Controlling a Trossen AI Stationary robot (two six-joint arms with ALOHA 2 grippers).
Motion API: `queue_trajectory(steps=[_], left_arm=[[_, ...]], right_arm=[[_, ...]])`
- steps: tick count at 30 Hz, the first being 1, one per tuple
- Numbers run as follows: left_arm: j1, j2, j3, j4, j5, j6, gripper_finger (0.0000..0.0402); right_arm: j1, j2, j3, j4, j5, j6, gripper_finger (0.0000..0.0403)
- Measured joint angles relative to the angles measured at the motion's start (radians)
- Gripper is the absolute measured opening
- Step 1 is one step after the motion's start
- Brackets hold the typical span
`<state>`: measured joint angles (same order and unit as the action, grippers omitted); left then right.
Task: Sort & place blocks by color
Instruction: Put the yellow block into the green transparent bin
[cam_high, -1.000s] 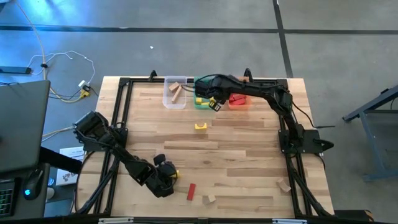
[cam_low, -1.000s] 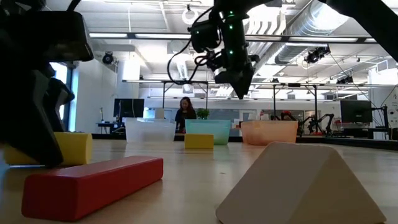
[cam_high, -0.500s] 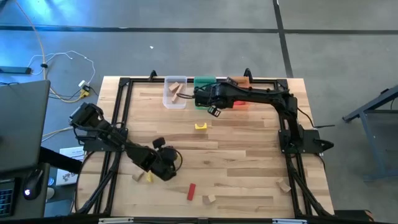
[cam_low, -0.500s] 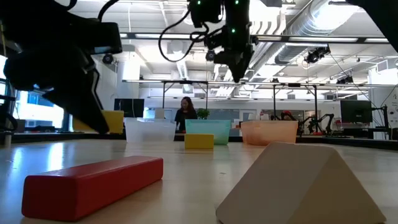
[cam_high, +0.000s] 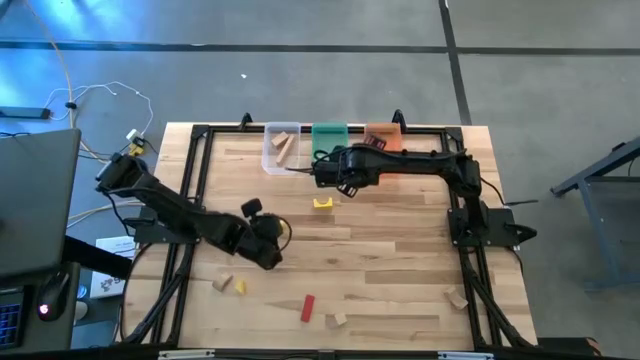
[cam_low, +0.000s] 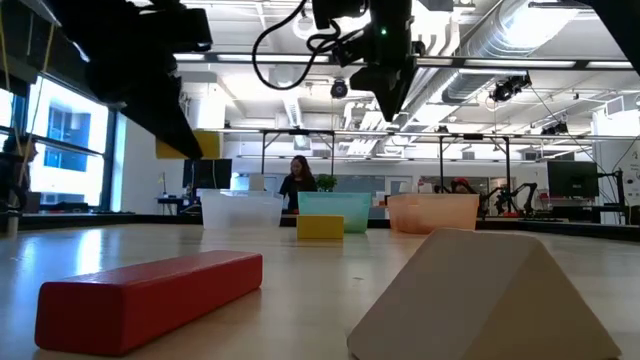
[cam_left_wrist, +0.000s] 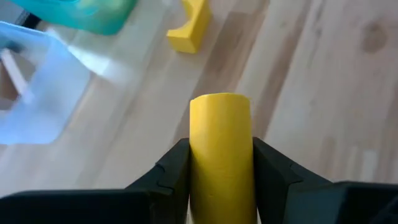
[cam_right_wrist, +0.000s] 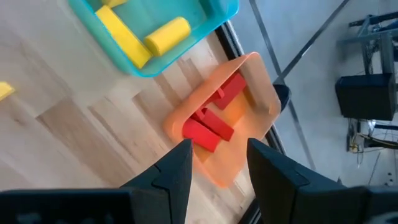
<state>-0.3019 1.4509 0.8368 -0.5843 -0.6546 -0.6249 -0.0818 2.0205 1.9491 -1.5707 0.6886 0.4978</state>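
Your left gripper (cam_left_wrist: 221, 180) is clamping a yellow cylinder (cam_left_wrist: 221, 149) between both fingers, carrying it clear above the surface (cam_high: 400, 260) left of centre; in the low view the cylinder (cam_low: 180, 147) is hanging well off the wood. Ahead of it a yellow arch block (cam_left_wrist: 189, 26) is lying on the surface, just near of the green bin (cam_high: 328, 137).

Your right gripper (cam_right_wrist: 216, 163) is hovering with its fingers parted and nothing between them, at the far middle of the surface, close to the bins. Below it the orange bin (cam_right_wrist: 239, 118) is holding several red blocks (cam_right_wrist: 208, 127), and the green bin (cam_right_wrist: 155, 31) is holding yellow blocks (cam_right_wrist: 165, 34). The clear bin (cam_high: 281, 148), leftmost of the three along the far edge, is holding tan pieces (cam_high: 283, 146).

Loose pieces are lying toward the near edge: a red bar (cam_high: 308, 308) near the middle, a tan block (cam_high: 337, 320) just right of it, a small yellow block (cam_high: 240, 287) and a tan block (cam_high: 221, 283) at near left, and a tan wedge (cam_high: 458, 298) at near right. In the low view the red bar (cam_low: 150, 297) and a tan wedge (cam_low: 490, 300) are sitting closest.

A person (cam_low: 298, 185) is standing in the room beyond the bins.
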Motion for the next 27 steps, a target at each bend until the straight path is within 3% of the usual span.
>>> queue_trajectory(steps=[12,20,27], left_arm=[[0.085,-0.027,0.000,-0.005,0.021,0.091,0.0103],[0.093,-0.027,0.000,0.003,0.023,0.113,0.0103],[0.165,-0.026,0.000,0.076,0.023,0.181,0.0103]], right_arm=[[0.058,-0.003,-0.022,0.001,-0.008,0.065,0.0138],[0.117,-0.156,-0.326,0.030,-0.016,0.222,0.0138],[0.165,-0.368,-0.572,0.190,-0.060,0.357,0.0138]])
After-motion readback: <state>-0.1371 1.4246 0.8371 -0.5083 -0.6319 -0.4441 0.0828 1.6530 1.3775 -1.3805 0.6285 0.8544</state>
